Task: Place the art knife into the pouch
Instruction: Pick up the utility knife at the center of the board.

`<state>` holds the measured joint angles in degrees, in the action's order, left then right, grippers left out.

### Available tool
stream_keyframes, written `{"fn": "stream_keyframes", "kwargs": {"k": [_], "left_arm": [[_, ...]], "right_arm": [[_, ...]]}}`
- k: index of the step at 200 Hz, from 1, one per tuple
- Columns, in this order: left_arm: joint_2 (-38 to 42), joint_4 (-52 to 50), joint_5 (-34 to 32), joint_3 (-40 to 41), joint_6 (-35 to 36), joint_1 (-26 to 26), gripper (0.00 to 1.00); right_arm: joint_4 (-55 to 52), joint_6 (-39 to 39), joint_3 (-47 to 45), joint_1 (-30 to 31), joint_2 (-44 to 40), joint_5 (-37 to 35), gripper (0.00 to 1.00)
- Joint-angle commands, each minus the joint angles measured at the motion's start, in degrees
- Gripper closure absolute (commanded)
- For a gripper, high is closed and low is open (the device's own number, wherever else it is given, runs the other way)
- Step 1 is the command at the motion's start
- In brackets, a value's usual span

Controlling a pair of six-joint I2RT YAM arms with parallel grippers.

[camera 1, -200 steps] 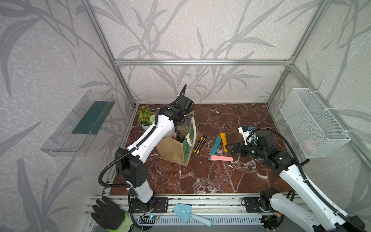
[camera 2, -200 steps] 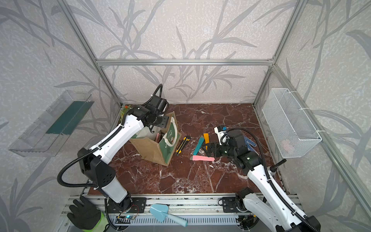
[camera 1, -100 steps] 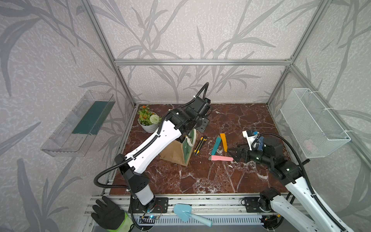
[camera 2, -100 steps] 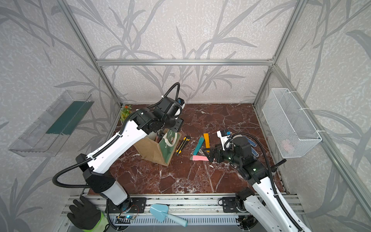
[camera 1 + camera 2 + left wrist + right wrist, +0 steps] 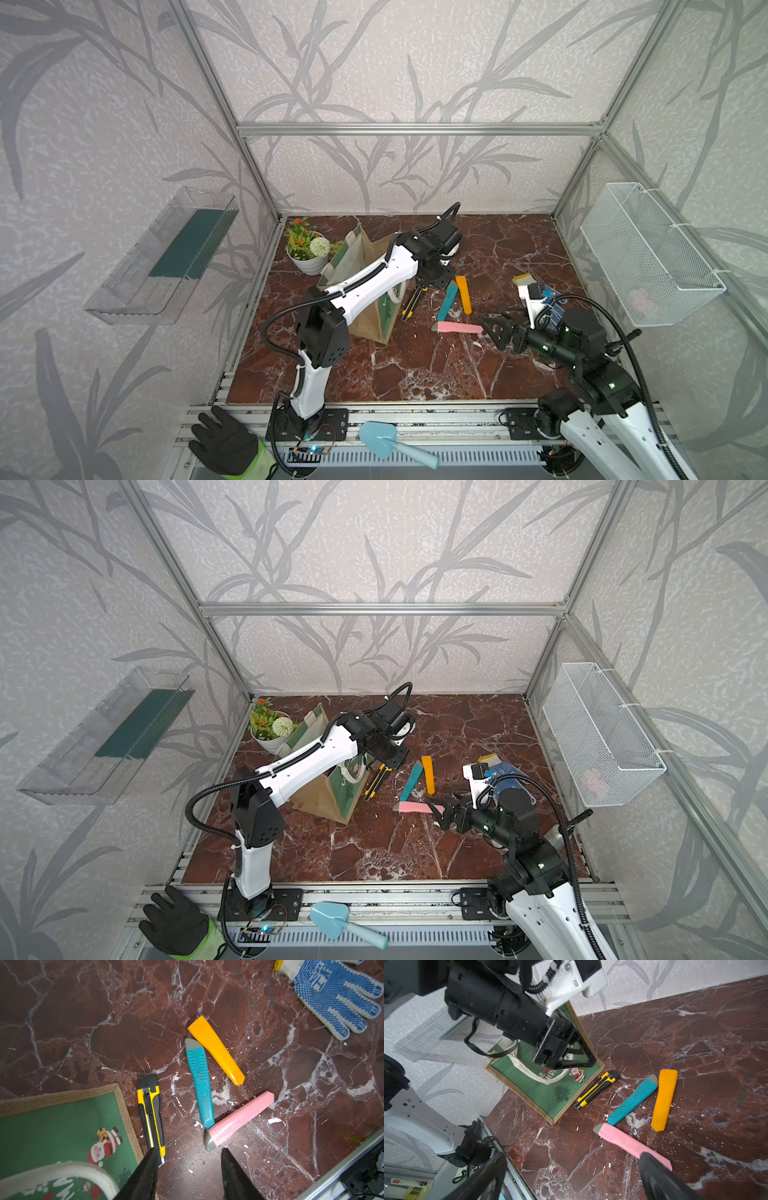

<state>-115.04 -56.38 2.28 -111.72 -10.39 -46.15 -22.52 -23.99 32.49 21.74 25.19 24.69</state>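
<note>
- Left gripper – its two black fingers stand apart with only bare table between them, pinching nothing; only the left wrist view shows this gap, since in both top views the wrist covers the fingertips
- Just ahead of one finger lies the yellow-and-black art knife, flat on the red marble table and just beside the pouch, outside it
- Right gripper is spread wide and holds nothing; one finger overlaps the butt of the pink art knife (touching or not, I cannot tell)
- The teal art knife and the orange art knife lie side by side near the yellow one; the teal one's end sits just by the pink one's grey tip
- Both wrist views show the Santa print on the pouch's green face and its white rope handle; the top views show instead the pouch's open mouth – the left arm crosses over it and hides much of it
- A white glove with blue dots is plain in the left wrist view, yet partly hidden by the right arm's cable in a top view
- Further out: potted flowers behind the pouch, a white wire basket and a clear tray on the walls, a black glove and a blue trowel on the front rail
</note>
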Motion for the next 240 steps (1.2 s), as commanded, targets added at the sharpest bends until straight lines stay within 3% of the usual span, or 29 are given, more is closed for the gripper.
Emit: {"fn": "stream_keyframes", "kwargs": {"k": [1, 59, 91, 171, 240], "left_arm": [[-1.5, -0.9, 0.1, -2.9, 0.1, 0.4, 0.53], [-8.4, 1.0, 0.4, 0.8, -2.9, 5.3, 0.56], [-11.3, 0.4, -3.2, 0.9, -1.9, 5.7, 0.54], [-16.1, 1.0, -3.5, 0.7, -0.8, 6.6, 0.47], [-19.7, 0.4, -5.2, -0.7, -0.6, 6.5, 0.47]], "right_arm": [[-0.1, -1.5, -0.2, 0.0, -0.2, -0.4, 0.01], [-0.4, -2.5, 0.4, 0.0, -0.4, 0.6, 0.01], [-0.4, -2.6, 0.2, 0.0, -0.2, 0.9, 0.01], [-0.4, -2.8, -0.1, 0.0, 0.3, 0.5, 0.01], [-1.1, -3.0, -0.3, 0.0, 0.5, 0.0, 0.01]]}}
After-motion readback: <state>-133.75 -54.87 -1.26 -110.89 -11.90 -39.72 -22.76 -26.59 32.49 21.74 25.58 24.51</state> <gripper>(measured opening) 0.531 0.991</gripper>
